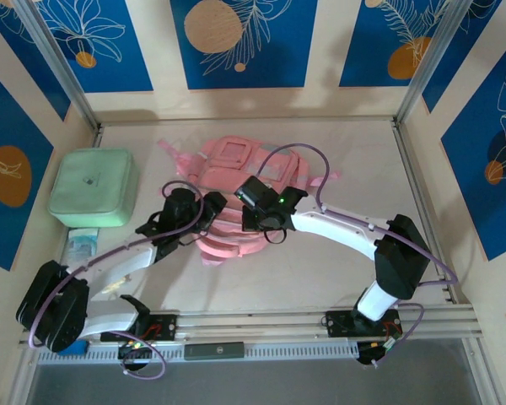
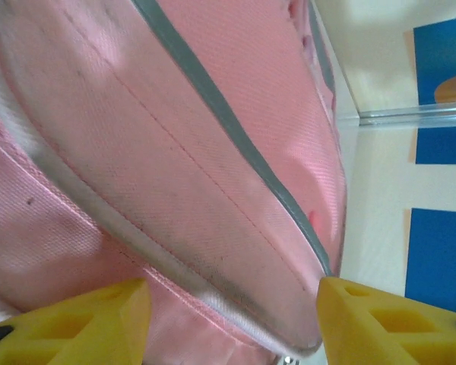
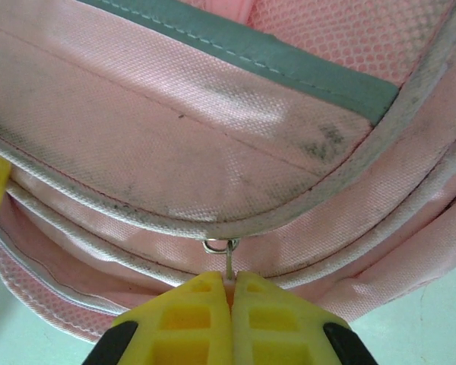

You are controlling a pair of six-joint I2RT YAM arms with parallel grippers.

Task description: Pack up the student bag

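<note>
We see the bag (image 1: pixel 236 164) lying mid-table, toward the far side, with a green case (image 1: pixel 93 187) well to its left. Our right gripper (image 3: pixel 232 293) is pinched together on a zip pull (image 3: pixel 229 263) at the bag's near edge. Our left gripper (image 2: pixel 232 304) stands apart, pink fabric showing between its fingers.

Soft pink fabric backpack (image 1: pixel 228 164) lies under both grippers. R gripper (image 3: pixel 232 285) pinches small metal zipper pull (image 3: pixel 229 262) at bag's near edge, w/ rest of bag ahead of it. L gripper (image 2: pixel 232 323) just left of R, jaws apart, bag's piped edge betw. them. Mint-green square soft case (image 1: pixel 93 187) well left of L gripper, apart from bag.
</note>
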